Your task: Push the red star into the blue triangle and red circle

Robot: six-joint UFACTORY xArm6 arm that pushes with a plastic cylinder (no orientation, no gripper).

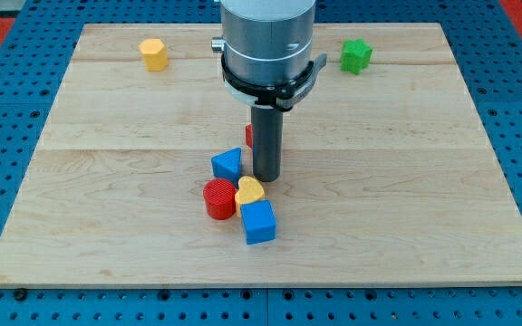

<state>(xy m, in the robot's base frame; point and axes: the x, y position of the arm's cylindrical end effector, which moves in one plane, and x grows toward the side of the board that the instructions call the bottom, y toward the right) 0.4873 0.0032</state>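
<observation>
red star [249, 135] mostly hidden behind rod, my tip [266, 177] beside blue triangle [227, 165]

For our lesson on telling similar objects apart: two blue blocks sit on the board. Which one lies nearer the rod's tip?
The blue triangle, just left of my tip. The blue cube lies lower, beyond the yellow heart.

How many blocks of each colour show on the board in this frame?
Yellow: 2, hexagon and heart
Blue: 2, triangle and cube
Red: 2, circle and a sliver behind my rod
Green: 1, star
Total: 7
</observation>
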